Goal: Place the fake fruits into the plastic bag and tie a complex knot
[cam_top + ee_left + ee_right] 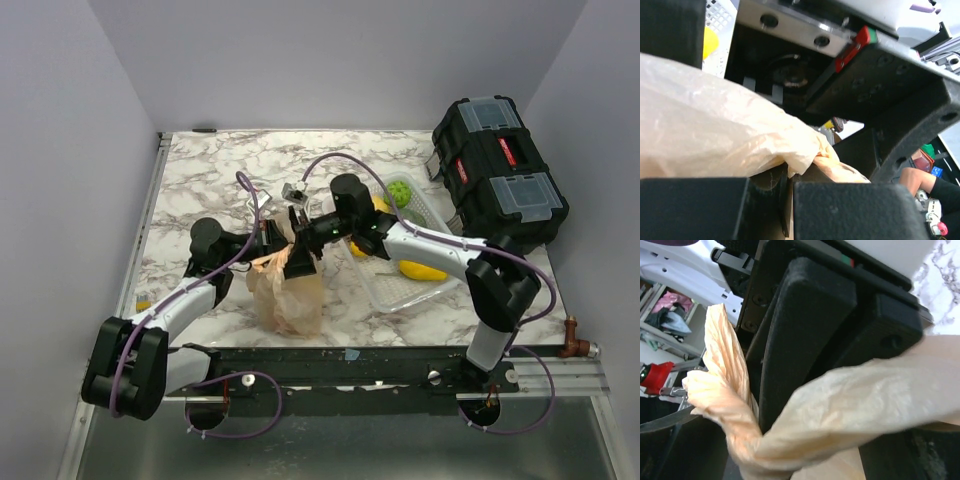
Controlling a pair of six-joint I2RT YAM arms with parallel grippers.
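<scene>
Spanning our view, marble table point(200, 170): we find the plastic bag point(290, 300) near its front edge.
left gripper point(788, 205): clamped on the bag's bunched neck.
right gripper point(792, 457): jaws apart, 1 handle strip point(855, 410) lying between them.

Crinkly pale-orange plastic bag point(715, 130) between tight black jaws, bottom edge.
</scene>
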